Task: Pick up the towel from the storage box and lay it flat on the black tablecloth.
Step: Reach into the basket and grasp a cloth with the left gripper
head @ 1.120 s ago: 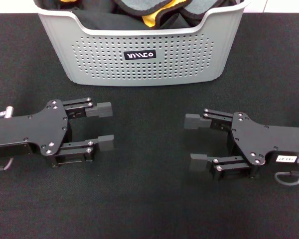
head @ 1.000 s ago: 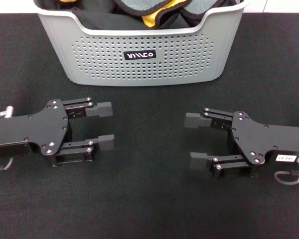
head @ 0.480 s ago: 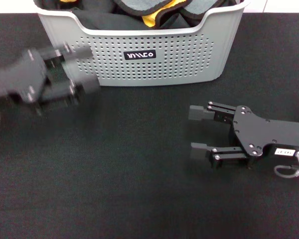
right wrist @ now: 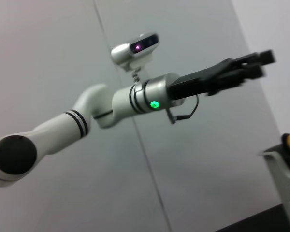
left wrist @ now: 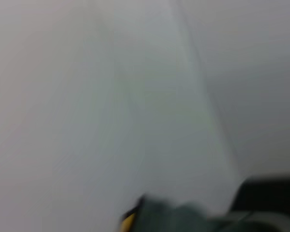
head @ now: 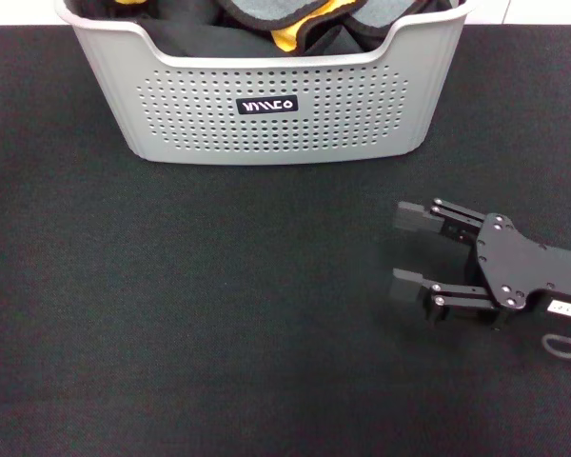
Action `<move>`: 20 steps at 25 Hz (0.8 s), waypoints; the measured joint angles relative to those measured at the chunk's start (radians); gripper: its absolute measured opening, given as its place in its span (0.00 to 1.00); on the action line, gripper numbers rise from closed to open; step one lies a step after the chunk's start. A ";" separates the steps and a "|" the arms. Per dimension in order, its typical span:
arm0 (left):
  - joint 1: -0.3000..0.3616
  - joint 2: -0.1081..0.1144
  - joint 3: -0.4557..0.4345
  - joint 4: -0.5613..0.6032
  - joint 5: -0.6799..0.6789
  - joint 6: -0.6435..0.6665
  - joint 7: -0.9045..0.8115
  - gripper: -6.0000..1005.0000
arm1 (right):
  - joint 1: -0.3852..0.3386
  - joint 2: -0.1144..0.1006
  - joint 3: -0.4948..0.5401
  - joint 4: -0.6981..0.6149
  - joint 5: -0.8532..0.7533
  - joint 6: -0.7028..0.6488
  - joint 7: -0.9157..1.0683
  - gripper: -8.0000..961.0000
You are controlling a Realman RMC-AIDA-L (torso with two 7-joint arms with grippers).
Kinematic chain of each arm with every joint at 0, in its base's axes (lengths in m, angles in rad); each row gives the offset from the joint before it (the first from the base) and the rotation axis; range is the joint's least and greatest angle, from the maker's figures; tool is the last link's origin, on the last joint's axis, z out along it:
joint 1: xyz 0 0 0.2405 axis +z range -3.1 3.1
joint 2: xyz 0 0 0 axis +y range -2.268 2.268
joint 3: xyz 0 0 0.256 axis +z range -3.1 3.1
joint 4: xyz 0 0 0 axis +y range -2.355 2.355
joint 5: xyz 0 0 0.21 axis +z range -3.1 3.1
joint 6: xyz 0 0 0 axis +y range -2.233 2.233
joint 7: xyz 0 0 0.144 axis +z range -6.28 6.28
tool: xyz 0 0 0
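Towel [head: 290,33] bunched in storage box [head: 266,114], orientation unclear

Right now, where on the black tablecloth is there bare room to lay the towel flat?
The black tablecloth is bare across the near left and centre, bordered by the storage box at the far edge and the right pincer, open, low on the right. Narrow bare strips flank the box. The towel sits bunched inside. The left pincer is raised off the cloth.

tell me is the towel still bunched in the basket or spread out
Bunched in the storage box: the towel shows only crumpled orange and grey folds above the rim. None lies on the black tablecloth.
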 joint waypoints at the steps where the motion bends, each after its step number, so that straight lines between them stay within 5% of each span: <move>1: -0.023 -0.019 0.002 0.040 0.076 -0.050 -0.015 0.68 | -0.010 0.002 0.007 0.000 0.000 0.000 -0.004 0.90; 4: -0.098 -0.063 0.033 0.106 0.286 -0.161 -0.142 0.67 | -0.049 0.013 0.035 0.000 0.001 0.002 -0.022 0.90; 6: -0.142 -0.072 0.085 0.122 0.417 -0.208 -0.314 0.67 | -0.071 0.020 0.055 0.000 0.000 0.002 -0.036 0.90; 11: -0.184 -0.070 0.174 0.142 0.650 -0.247 -0.632 0.67 | -0.087 0.033 0.067 0.009 0.000 0.006 -0.060 0.89; 20: -0.136 -0.075 0.302 0.193 0.794 -0.339 -0.645 0.67 | -0.085 0.029 0.068 0.010 -0.004 0.034 -0.075 0.89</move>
